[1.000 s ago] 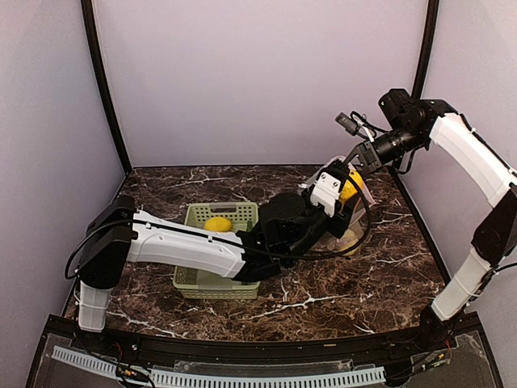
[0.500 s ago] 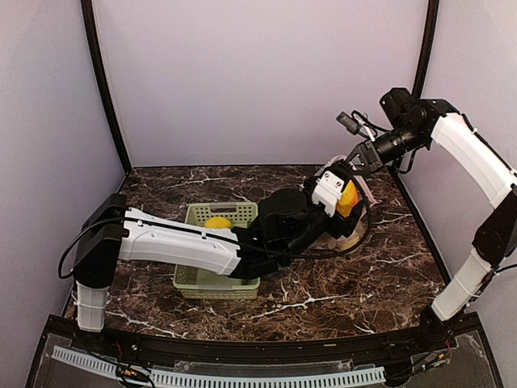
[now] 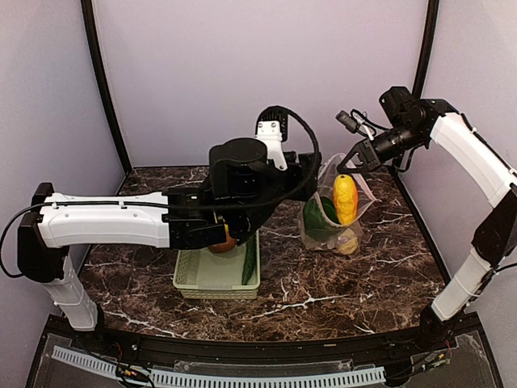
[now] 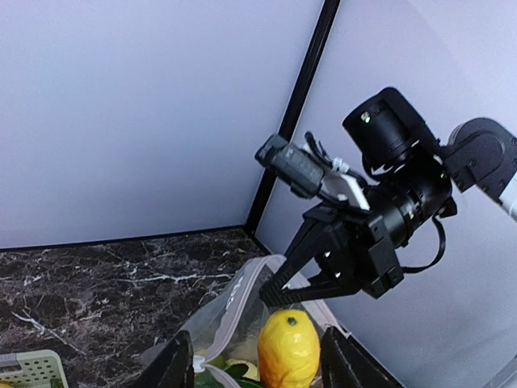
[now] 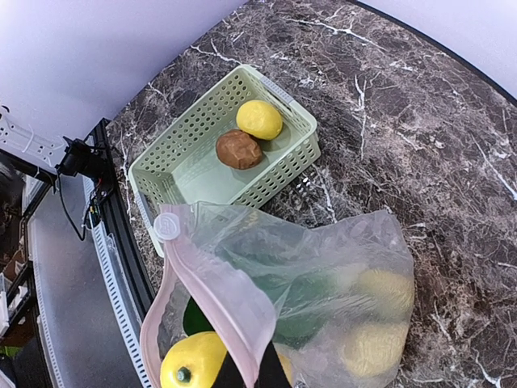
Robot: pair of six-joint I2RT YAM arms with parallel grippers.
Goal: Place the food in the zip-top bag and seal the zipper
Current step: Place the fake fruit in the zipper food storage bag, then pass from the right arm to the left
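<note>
Your left gripper [image 4: 258, 356] hangs raised before the clear crinkly plastic zip-top bag [image 5: 323, 267], jaws apart and empty. Your right gripper [image 4: 275, 297] is clamped on the bag's pale pink zipper strip [image 5: 218, 299]; the round white slider tab [image 5: 168, 226] sits farther along it. The bag stands on the dark marble table [image 3: 363, 283] beside the pale green lattice basket [image 5: 190, 121], with a yellow-orange plastic fruit [image 3: 345, 198] upright inside. A yellow toy lemon [image 5: 259, 119] and a brown toy potato [image 5: 239, 149] lie in the basket.

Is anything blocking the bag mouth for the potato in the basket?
Yes, partly: a yellow fruit stands upright in the zip-top bag mouth, just below the right end effector pinching its rim. The potato itself lies uncovered.
</note>
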